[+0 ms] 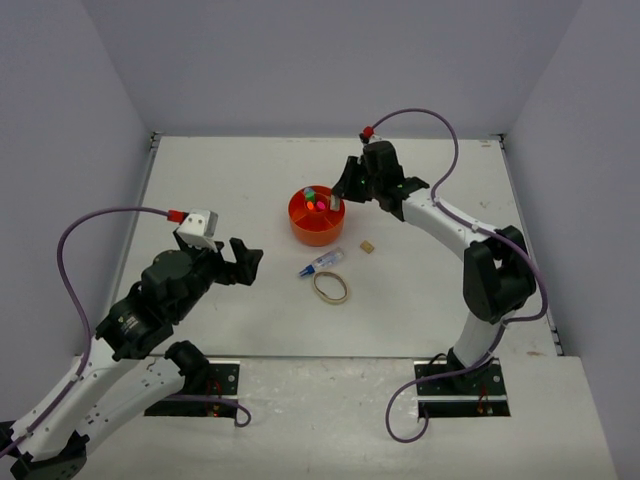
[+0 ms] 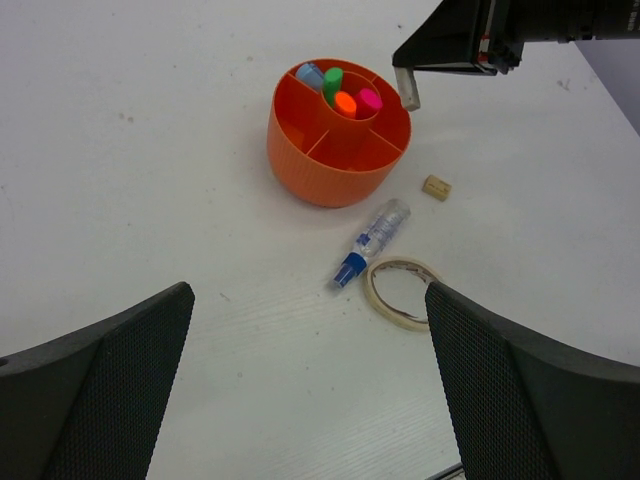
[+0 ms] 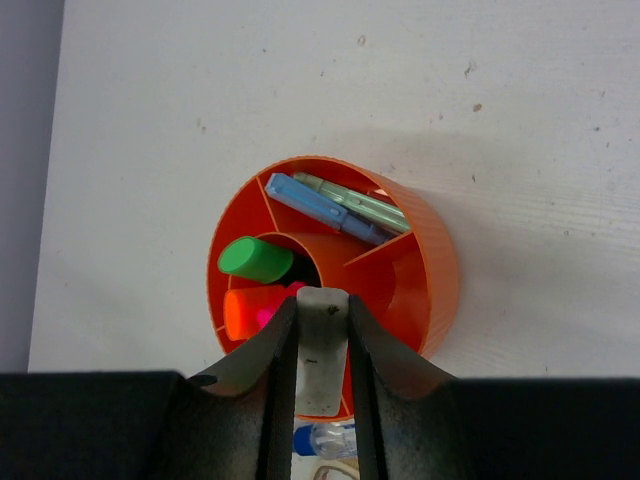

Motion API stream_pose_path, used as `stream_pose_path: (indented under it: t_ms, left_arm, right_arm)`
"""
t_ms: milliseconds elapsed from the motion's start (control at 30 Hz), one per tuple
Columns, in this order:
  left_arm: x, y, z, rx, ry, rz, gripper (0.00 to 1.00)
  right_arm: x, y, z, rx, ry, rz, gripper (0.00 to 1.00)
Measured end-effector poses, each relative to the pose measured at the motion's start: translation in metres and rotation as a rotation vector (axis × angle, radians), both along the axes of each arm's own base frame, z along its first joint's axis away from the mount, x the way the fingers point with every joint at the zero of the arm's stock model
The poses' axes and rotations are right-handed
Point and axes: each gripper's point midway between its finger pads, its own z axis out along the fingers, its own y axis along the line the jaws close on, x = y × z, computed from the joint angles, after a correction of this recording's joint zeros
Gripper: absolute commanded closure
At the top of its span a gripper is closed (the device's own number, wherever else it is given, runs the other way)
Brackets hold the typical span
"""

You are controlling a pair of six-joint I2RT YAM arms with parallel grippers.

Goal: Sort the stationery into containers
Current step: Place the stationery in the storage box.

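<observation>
Counter: white.
Orange organizer: 3 highlighters in centre cup.
Right gripper: clamped on 1 small block over organizer's rim; off-centre release could drop it outside.
Left gripper: wide open, empty.
Pen, roll of tape, second block (all loose): on counter beside organizer.

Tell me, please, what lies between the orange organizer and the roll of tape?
The blue-tipped pen lies between the organizer and the roll of tape, clearest in the left wrist view.

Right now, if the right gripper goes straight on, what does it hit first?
The orange organizer, probably a ring compartment near its middle; the small block in the right gripper would touch first. Depth unclear.
</observation>
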Motion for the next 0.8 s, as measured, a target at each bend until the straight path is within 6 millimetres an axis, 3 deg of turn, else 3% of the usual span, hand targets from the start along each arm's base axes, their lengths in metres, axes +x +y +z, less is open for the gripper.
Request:
stream_pose_path:
  t_ms: [133, 633, 800]
  left_arm:
    - [0.000, 0.000, 0.000, -0.001, -0.003, 0.000, 0.00]
    - [-0.002, 0.001, 0.003, -0.011, -0.014, 0.000, 0.00]
    - [-0.002, 0.002, 0.003, -0.011, -0.015, 0.000, 0.00]
  right_arm:
    - [-0.001, 0.001, -0.012, -0.010, 0.028, -0.001, 0.96]
    - [0.002, 0.000, -0.017, -0.019, 0.035, -0.023, 0.45]
    - [0.003, -0.003, -0.018, -0.031, 0.031, -0.040, 0.45]
